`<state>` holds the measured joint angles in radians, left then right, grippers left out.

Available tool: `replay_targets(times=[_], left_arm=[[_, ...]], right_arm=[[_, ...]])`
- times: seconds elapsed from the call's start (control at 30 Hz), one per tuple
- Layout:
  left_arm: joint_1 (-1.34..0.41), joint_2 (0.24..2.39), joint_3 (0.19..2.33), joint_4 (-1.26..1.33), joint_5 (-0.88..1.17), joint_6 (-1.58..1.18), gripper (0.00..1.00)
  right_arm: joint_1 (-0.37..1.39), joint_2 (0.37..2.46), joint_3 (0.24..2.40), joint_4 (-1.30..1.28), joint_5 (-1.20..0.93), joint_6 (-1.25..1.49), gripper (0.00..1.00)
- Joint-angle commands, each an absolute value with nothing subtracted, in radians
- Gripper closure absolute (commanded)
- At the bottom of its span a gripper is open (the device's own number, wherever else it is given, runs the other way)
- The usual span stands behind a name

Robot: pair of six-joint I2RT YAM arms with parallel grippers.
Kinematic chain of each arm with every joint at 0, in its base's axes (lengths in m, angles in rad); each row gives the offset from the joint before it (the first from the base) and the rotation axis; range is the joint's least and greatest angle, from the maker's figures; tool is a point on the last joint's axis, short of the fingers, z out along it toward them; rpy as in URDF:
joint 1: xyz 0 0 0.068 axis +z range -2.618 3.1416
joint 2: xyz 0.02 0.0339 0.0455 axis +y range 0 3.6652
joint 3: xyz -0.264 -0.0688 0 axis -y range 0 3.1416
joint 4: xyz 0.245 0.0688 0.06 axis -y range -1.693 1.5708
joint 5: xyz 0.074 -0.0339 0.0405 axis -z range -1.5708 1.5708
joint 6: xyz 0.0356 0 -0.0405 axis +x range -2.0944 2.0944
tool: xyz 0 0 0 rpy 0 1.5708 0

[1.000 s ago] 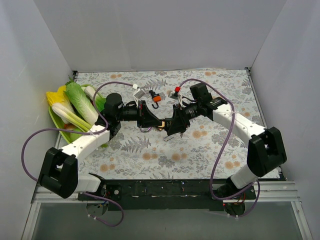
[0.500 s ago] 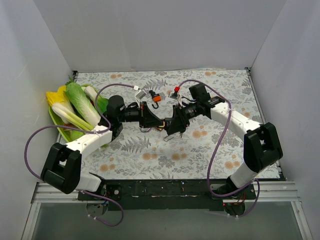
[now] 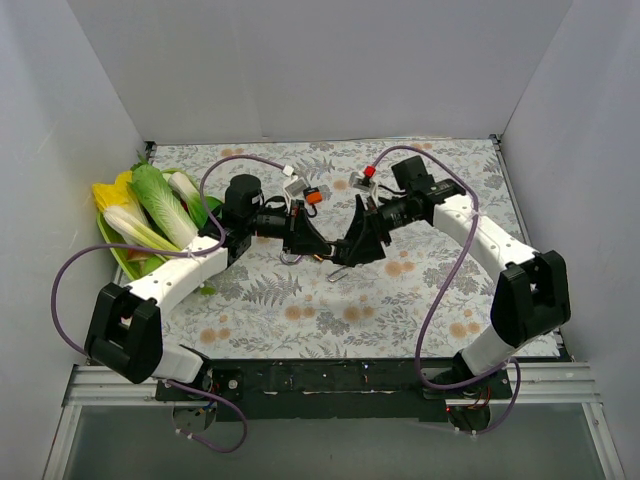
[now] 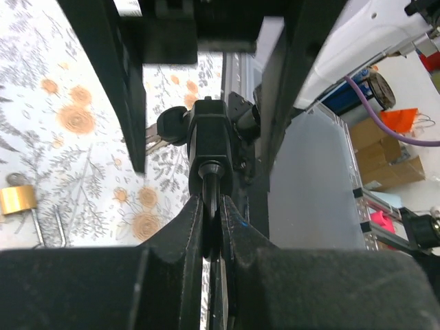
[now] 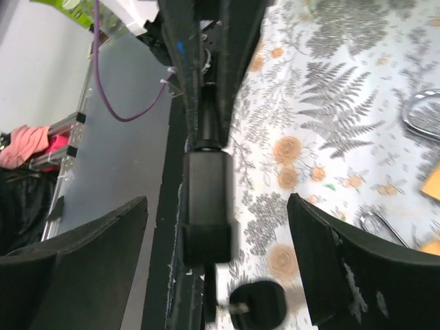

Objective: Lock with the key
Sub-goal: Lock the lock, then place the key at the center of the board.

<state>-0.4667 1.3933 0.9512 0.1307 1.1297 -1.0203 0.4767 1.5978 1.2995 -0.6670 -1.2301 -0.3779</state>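
At 9 o'clock in your top view, leafy greens [image 3: 160,205] lie on a green tray [image 3: 118,252] at the left edge of the floral table [image 3: 300,320].

Toward the centre, your left gripper [image 3: 305,238] points to 3 o'clock. Its wrist camera shows the fingers [image 4: 180,230] pressed together on the thin dark neck of a black lock [image 4: 207,137], which sticks straight out beyond the tips. The black-headed key [image 4: 172,127] sits against the lock's side at 9 o'clock. You cannot tell from here whether its blade is seated in the lock. Down on the cloth at 8 o'clock in that view lies a brass padlock [image 4: 15,199], its shackle swung open.

Just right of centre, your right gripper [image 3: 355,245] faces the left one, at 3 o'clock from it, the two nearly nose to nose. Its jaws stand wide apart on either side of the black lock [image 5: 206,199], touching neither face. The key [image 5: 258,299] shows at 6 o'clock there, just under the lock.
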Motion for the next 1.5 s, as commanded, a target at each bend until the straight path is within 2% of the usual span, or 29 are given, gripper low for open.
replay_targets(times=[0.0, 0.17, 0.4, 0.57, 0.67, 0.77, 0.8, 0.83, 1.03, 1.23, 1.37, 1.47], left_arm=[[-0.486, 1.345, 1.008, 0.057, 1.173, -0.969, 1.0], [-0.486, 1.335, 1.008, 0.125, 1.177, -1.052, 1.0], [-0.488, 1.318, 1.002, 0.121, 1.16, -1.086, 1.0], [-0.486, 1.312, 0.997, 0.129, 1.154, -1.095, 1.0], [-0.486, 1.304, 0.993, 0.13, 1.147, -1.098, 1.0], [-0.486, 1.292, 0.991, 0.117, 1.137, -1.08, 1.0], [-0.486, 1.292, 0.996, 0.104, 1.132, -1.069, 1.0], [-0.486, 1.29, 0.999, 0.091, 1.129, -1.06, 1.0], [-0.436, 1.302, 1.009, 0.095, 1.112, -1.038, 1.0], [-0.35, 1.348, 1.055, 0.121, 1.129, -1.045, 1.0], [-0.342, 1.37, 1.06, 0.127, 1.124, -1.049, 1.0], [-0.341, 1.379, 1.048, 0.143, 1.118, -1.074, 1.0]], right_arm=[[0.374, 1.528, 1.348, -0.776, -1.224, -0.48, 0.1], [0.356, 1.486, 1.316, -0.77, -1.195, -0.491, 0.12], [0.356, 1.431, 1.247, -0.752, -1.246, -0.468, 0.3], [0.382, 1.399, 1.204, -0.743, -1.197, -0.482, 0.31], [0.382, 1.408, 1.204, -0.742, -1.2, -0.479, 0.42], [0.38, 1.422, 1.221, -0.756, -1.198, -0.479, 0.71], [0.382, 1.43, 1.224, -0.762, -1.198, -0.48, 0.93], [0.38, 1.433, 1.232, -0.776, -1.192, -0.485, 0.99], [0.331, 1.457, 1.247, -0.995, -1.19, -0.647, 0.99], [0.166, 1.545, 1.269, -1.304, -1.184, -0.943, 0.99], [-0.036, 1.649, 1.345, -1.243, -1.126, -0.922, 0.99], [-0.168, 1.768, 1.469, -1.068, -1.069, -0.764, 0.99]])
